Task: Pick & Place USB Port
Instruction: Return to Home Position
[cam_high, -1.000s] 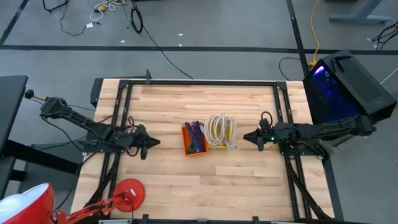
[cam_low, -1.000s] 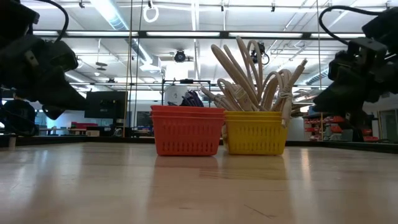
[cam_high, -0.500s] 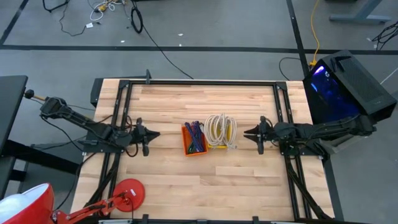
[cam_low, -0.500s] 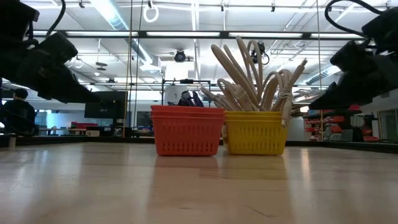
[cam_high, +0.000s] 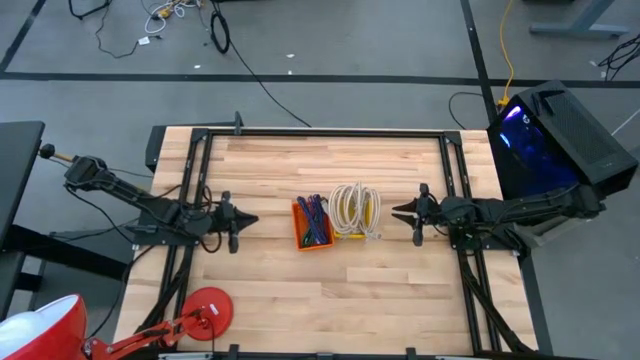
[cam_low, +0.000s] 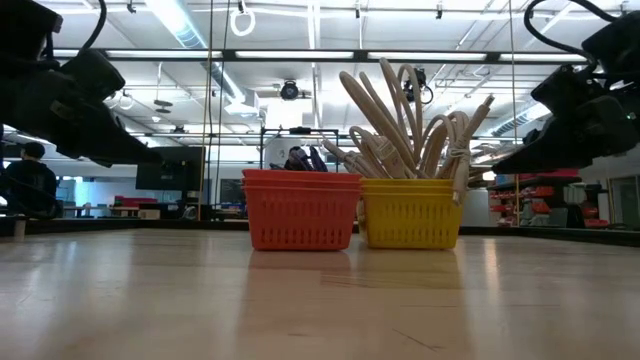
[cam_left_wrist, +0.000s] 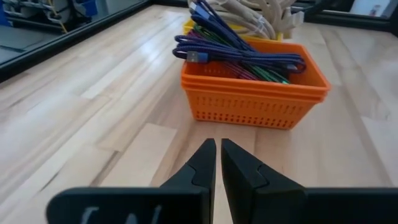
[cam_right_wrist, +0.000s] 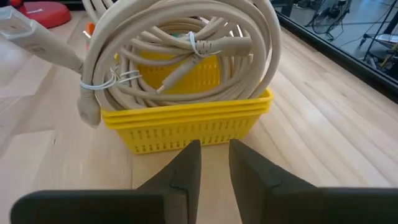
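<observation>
High view looks straight down, low view level across; both share the orange basket (cam_low: 303, 215)

The left basket (cam_low: 300, 215) stands beside the right basket (cam_low: 410, 215), perhaps touching.

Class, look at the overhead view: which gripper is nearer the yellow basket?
Right. The right gripper sits beside the yellow basket, apart from it; the left gripper is farther off, beyond the orange basket.

Bright light from ceiling lamps (cam_low: 178, 22); the table (cam_low: 300, 300) carries a sheen, the yellow basket (cam_right_wrist: 186, 124) a faint shadow, the computer case (cam_high: 560, 128) a blue glow.
</observation>
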